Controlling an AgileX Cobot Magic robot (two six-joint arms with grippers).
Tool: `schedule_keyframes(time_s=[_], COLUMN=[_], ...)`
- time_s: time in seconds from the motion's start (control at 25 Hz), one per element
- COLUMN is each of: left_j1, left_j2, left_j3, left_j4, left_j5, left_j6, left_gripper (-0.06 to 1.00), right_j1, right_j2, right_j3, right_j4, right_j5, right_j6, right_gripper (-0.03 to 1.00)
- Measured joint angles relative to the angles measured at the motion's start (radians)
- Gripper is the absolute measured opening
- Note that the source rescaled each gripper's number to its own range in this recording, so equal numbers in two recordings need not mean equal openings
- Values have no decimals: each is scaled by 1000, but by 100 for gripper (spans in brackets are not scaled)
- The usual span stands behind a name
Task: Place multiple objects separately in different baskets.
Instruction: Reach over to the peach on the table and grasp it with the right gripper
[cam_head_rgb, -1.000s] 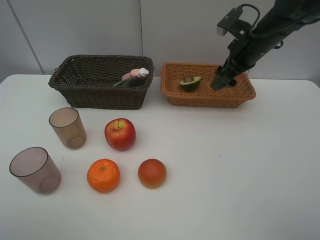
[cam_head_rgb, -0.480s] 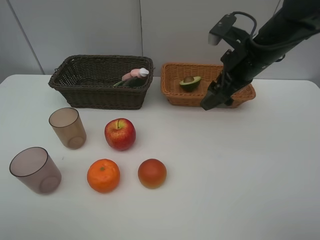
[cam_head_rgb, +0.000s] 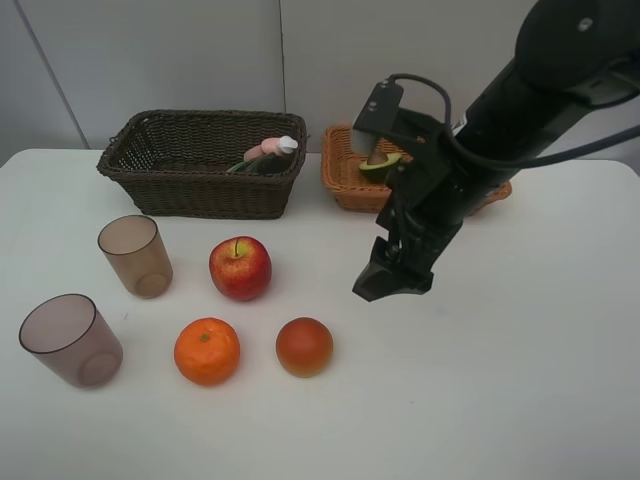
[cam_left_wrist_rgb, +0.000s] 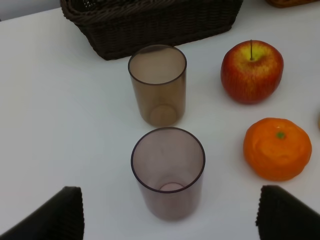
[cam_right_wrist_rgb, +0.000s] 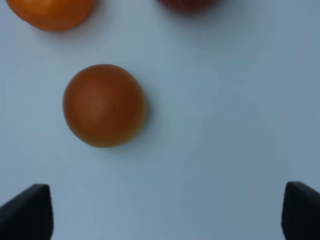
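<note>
So taking the red apple (cam_head_rgb: 240, 268) as the anchor: the right gripper (cam_head_rgb: 392, 282) hangs over the white table (cam_head_rgb: 520, 380) off to the apple's right and a bit nearer the camera. Its fingers are spread wide with nothing between them. The wrist cam looks straight down on the orange-red round fruit (cam_head_rgb: 304, 346), which sits on the table in front of the apple and slightly right, apart from the gripper. The orange (cam_head_rgb: 207, 351) is in front of the apple and slightly left. One brownish cup (cam_head_rgb: 135, 256) stands upright just left of the apple, and the second cup (cam_head_rgb: 71, 340) is further left and nearer the camera. Behind the apple is the dark brown basket (cam_head_rgb: 200, 195) with the pink spray bottle (cam_head_rgb: 264, 151) and a dark pump bottle (cam_head_rgb: 250, 165) lying in its right end. Behind the apple and to its right is the light tan basket (cam_head_rgb: 345, 185) with the halved avocado (cam_head_rgb: 378, 166) in it, partly hidden by the arm. The left gripper (cam_left_wrist_rgb: 168, 220) only shows in its own wrist view, spread wide and empty, with the second cup between its fingertips in that view.
</note>
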Motion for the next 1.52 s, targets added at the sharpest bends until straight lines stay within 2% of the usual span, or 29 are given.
schedule_keyframes(time_s=[0.32, 0.68, 1.0, 1.52], left_j1=[0, 0, 0, 0], left_j2=[0, 0, 0, 0], left_j3=[0, 0, 0, 0], left_j4=[0, 0, 0, 0], left_j5=[0, 0, 0, 0], left_j6=[0, 0, 0, 0], left_gripper=[94, 94, 94, 94], right_j1=[93, 122, 190, 193], right_j2=[18, 123, 151, 254], right_j3=[65, 68, 68, 68], right_j4=[53, 157, 217, 224], right_j5=[-114, -228, -263, -327], right_j6=[0, 0, 0, 0], right_gripper=[94, 94, 94, 94])
